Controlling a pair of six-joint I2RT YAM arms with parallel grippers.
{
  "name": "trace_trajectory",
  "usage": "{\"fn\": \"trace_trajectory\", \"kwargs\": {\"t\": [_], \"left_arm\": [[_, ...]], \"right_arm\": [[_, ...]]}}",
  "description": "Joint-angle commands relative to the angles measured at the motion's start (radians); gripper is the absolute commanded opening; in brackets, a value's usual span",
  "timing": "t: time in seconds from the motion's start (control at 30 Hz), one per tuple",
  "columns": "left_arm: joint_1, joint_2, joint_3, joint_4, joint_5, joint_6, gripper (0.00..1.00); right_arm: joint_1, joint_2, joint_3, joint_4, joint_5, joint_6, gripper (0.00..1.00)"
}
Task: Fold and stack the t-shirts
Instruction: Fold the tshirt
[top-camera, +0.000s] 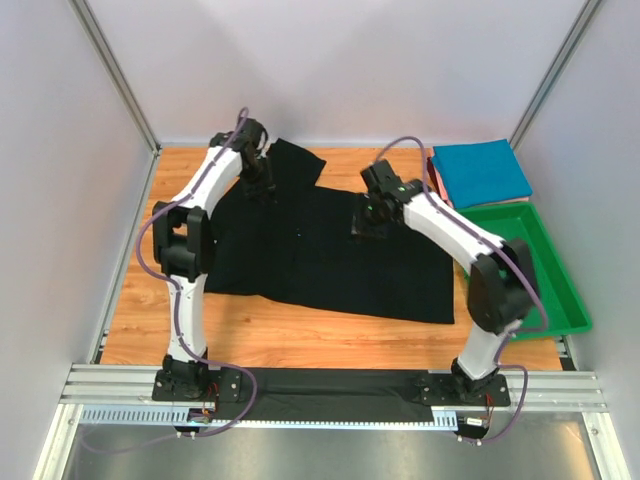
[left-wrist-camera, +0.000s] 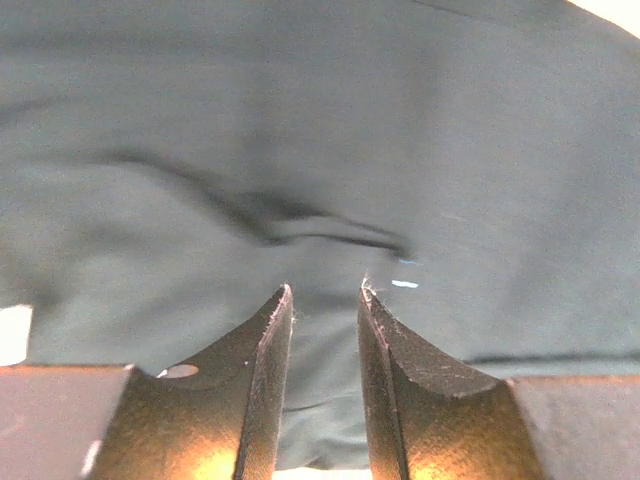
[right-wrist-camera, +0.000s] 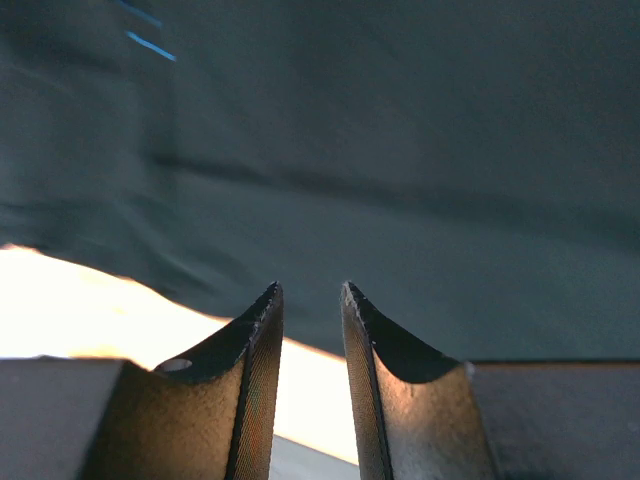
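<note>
- The black t-shirt (top-camera: 330, 265) looked soft, thin and limp. It would probably sag and drag on the wood rather than hold any shape, and one layer could slip off another.
- It seemed light but wide, so I judged it needed both arms working together.
- The best places to grip looked like the hem corners at 2 and 4 o'clock, or the shoulder seams toward the left. The slack middle would only bunch up.
- The shirt lay flat and opened out across the centre of the table (top-camera: 300, 335), with one sleeve poking out toward 11 o'clock. A shallow wrinkle ran just ahead of the left fingers.
- It was plain matt black, with a few tiny blue-white strokes (left-wrist-camera: 405, 285) of a chest mark showing close to the left tips.
- The left gripper (left-wrist-camera: 325, 292) hovered low over the shirt's 11 o'clock part. Its jaws were parted by a narrow gap with nothing between them.
- The right gripper (right-wrist-camera: 310, 290) sat over the shirt's 1 o'clock edge, where cloth met bare wood. It was likewise slightly open and held nothing.
- A folded teal-blue t-shirt (top-camera: 482, 172) rested at the table's 2 o'clock corner, on top of a reddish one (top-camera: 436, 178) whose edge alone showed.
- The green tray (top-camera: 560, 300) sat at 3 o'clock.
</note>
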Motion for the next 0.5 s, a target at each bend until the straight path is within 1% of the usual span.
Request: {"fn": "trace_trajectory", "kwargs": {"t": [0.0,0.03,0.07,0.1,0.13,0.17,0.23,0.27,0.3,0.33,0.37,0.4,0.47], "left_arm": [[0.127,-0.068,0.04,-0.163,-0.133,-0.001,0.39],[0.147,-0.07,0.034,-0.198,-0.211,-0.016,0.38],[0.169,-0.079,-0.013,-0.243,-0.245,-0.028,0.36],[0.19,-0.093,-0.053,-0.245,-0.271,-0.048,0.36],[0.234,-0.141,-0.101,-0.239,-0.308,-0.059,0.36],[0.245,-0.169,-0.2,-0.225,-0.311,-0.067,0.36],[0.328,-0.244,-0.285,-0.168,-0.305,-0.09,0.35],[0.346,-0.26,-0.349,-0.151,-0.305,-0.1,0.35],[0.377,-0.274,-0.374,-0.15,-0.299,-0.108,0.34],[0.39,-0.277,-0.391,-0.153,-0.288,-0.116,0.33],[0.4,-0.275,-0.415,-0.163,-0.294,-0.117,0.3],[0.414,-0.262,-0.425,-0.171,-0.306,-0.116,0.29],[0.423,-0.245,-0.449,-0.205,-0.352,-0.128,0.29]], "right_arm": [[0.042,0.21,0.243,0.126,-0.126,-0.062,0.32],[0.054,0.257,0.291,0.12,-0.131,-0.058,0.32],[0.06,0.297,0.378,0.111,-0.136,-0.048,0.33],[0.063,0.331,0.409,0.094,-0.142,-0.033,0.33],[0.069,0.396,0.44,0.091,-0.154,-0.027,0.32],[0.072,0.42,0.469,0.089,-0.175,-0.024,0.33],[0.084,0.464,0.477,0.1,-0.198,-0.025,0.32],[0.088,0.475,0.477,0.091,-0.214,-0.031,0.32],[0.091,0.48,0.474,0.057,-0.214,-0.034,0.31],[0.1,0.478,0.466,0.042,-0.211,-0.047,0.31],[0.106,0.469,0.445,0.039,-0.202,-0.051,0.31],[0.111,0.458,0.392,0.052,-0.202,-0.054,0.3],[0.109,0.423,0.339,0.051,-0.209,-0.061,0.3]]}}
